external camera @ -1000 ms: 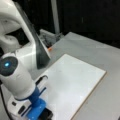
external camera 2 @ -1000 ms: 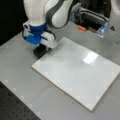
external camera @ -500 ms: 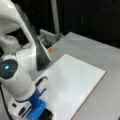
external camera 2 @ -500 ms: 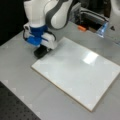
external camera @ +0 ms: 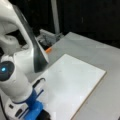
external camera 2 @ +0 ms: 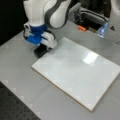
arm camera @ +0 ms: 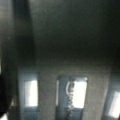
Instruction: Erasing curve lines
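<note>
— What has the claw (external camera 2: 43, 48)?
— It's clamped on a black eraser (external camera 2: 40, 51), at the white board's (external camera 2: 75, 72) corner.
— The curve lines?
— Can't make them out on the board.

white board (external camera 2: 75, 75) on table (external camera 2: 17, 75), black block (external camera 2: 41, 50) at its left corner

grey table (external camera 2: 17, 65) | black backdrop (external camera: 95, 17) | dark perforated floor (external camera 2: 15, 110)
</note>
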Tool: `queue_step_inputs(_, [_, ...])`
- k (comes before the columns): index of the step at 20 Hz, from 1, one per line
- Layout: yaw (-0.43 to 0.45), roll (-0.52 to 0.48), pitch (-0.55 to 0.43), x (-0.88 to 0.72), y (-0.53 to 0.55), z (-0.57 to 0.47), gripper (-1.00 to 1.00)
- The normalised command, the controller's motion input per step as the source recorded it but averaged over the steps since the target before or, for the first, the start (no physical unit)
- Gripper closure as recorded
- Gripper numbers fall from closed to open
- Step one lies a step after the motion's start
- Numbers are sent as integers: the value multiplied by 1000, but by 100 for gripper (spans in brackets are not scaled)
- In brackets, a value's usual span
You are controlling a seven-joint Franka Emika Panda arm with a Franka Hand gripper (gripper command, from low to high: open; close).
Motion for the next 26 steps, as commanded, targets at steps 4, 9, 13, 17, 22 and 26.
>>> queue_step_inputs(4, [-90, 70, -48, -12, 95, -54, -100])
queue_step_inputs(9, [-131, 83, -47, -38, 146, -42, -100])
queue_step_inputs(13, [-208, 43, -30, -128, 152, 121, -100])
queue_step_inputs(17, [-239, -74, 41, -260, 183, 486, -100])
queue_step_inputs(22, [-159, -213, 104, -298, 250, 495, -100])
queue_step_inputs(26, [-53, -213, 84, -208, 355, 86, -100])
